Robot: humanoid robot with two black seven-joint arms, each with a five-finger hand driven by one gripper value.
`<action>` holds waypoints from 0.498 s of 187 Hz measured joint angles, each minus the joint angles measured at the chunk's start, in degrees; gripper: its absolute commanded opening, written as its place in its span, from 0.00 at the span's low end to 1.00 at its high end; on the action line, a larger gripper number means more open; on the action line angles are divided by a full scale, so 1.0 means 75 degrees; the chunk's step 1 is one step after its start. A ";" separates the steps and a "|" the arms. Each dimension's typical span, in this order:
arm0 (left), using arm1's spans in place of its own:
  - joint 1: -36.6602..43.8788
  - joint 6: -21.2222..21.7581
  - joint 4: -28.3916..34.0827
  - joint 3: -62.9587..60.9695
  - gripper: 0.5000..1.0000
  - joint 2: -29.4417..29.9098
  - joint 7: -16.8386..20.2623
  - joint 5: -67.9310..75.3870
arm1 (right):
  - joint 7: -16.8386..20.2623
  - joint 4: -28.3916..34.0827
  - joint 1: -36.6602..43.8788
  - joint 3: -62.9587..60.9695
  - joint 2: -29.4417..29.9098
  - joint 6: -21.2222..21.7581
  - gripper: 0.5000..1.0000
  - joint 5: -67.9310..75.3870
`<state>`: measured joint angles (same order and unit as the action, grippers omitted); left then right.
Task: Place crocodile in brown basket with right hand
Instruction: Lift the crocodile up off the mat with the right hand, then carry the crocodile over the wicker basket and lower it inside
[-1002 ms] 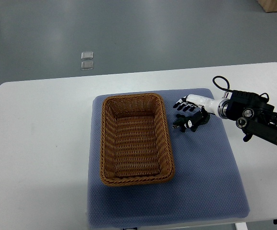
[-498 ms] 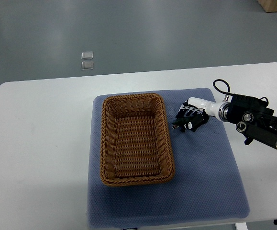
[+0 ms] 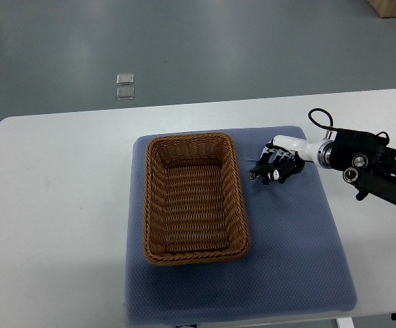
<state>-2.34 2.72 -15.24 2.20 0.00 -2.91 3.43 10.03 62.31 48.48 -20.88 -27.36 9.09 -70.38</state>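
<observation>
A small dark crocodile toy (image 3: 264, 174) lies on the blue mat (image 3: 293, 239), just right of the brown wicker basket (image 3: 239, 198). My right hand (image 3: 278, 162) comes in from the right edge and sits on top of the toy, its fingers curled down around it. Only the toy's left end shows past the fingers. The toy still looks to be at mat level. The basket is rectangular and holds nothing. My left arm is out of view.
The mat covers the middle of a white table (image 3: 54, 205). My right forearm (image 3: 372, 167), black with a looping cable, lies over the table's right side. Beyond the far table edge is grey floor with two small clear squares (image 3: 124, 85).
A second ago the right hand's fingers were spread just above the crocodile. They have come down and curled around it, and the forearm has shifted slightly to the right.
</observation>
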 measured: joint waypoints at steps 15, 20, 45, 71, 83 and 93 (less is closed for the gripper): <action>0.0000 0.0000 -0.0012 0.0000 1.00 0.0000 0.0000 0.0000 | 0.0000 0.0027 0.0115 -0.0053 -0.0124 0.0101 0.00 0.0025; 0.0000 0.0000 -0.0015 0.0000 1.00 0.0000 0.0000 0.0000 | 0.0000 0.0038 0.0174 -0.0063 -0.0165 0.0128 0.00 0.0033; -0.0001 0.0009 -0.0034 0.0000 1.00 0.0000 0.0002 0.0000 | 0.0008 0.0057 0.0452 -0.0085 -0.0351 0.0188 0.00 0.0085; -0.0004 0.0011 -0.0042 0.0000 1.00 0.0000 0.0002 0.0000 | 0.0011 0.0060 0.0793 -0.0089 -0.0553 0.0380 0.00 0.0125; -0.0004 0.0011 -0.0043 0.0000 1.00 0.0000 0.0002 0.0000 | 0.0011 0.0065 0.0925 -0.0092 -0.0621 0.0477 0.00 0.0133; -0.0004 0.0012 -0.0043 0.0000 1.00 0.0000 0.0002 0.0000 | 0.0011 0.0092 0.1059 -0.0097 -0.0663 0.0557 0.00 0.0140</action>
<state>-2.38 2.81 -15.56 2.20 0.00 -2.89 3.43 10.11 63.00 56.42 -21.61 -32.33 13.26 -69.33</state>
